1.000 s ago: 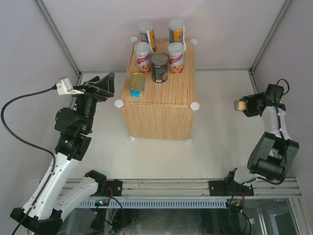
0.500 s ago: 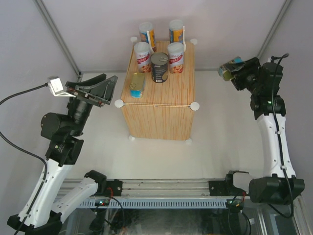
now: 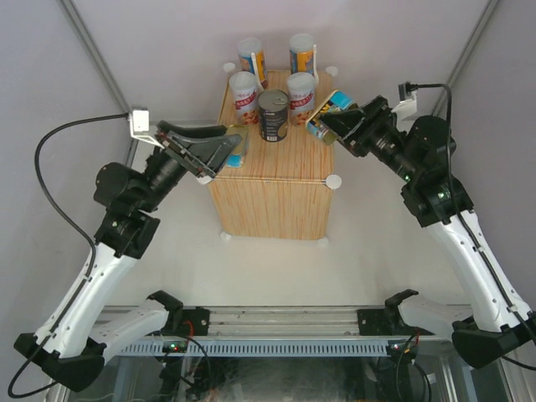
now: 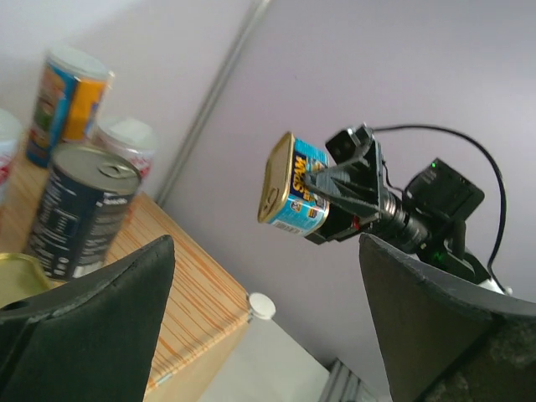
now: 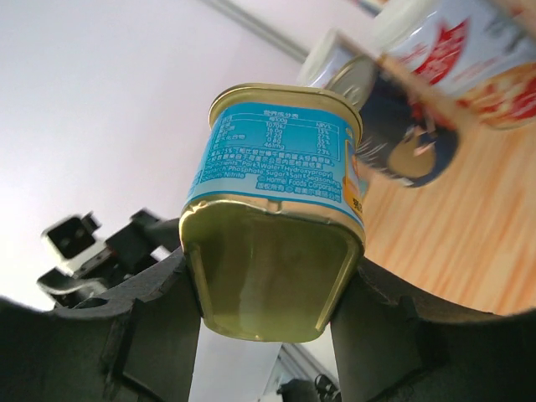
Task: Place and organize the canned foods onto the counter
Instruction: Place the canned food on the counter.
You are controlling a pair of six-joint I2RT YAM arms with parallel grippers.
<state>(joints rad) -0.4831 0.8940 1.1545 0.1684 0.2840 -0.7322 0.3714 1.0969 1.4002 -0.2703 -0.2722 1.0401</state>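
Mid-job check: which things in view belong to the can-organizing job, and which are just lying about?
Job: counter, tall cylinders, white-red cans, dark can, flat tin on it, second tin in the right gripper.
Not the job, rig only: base rail, white wrist camera.
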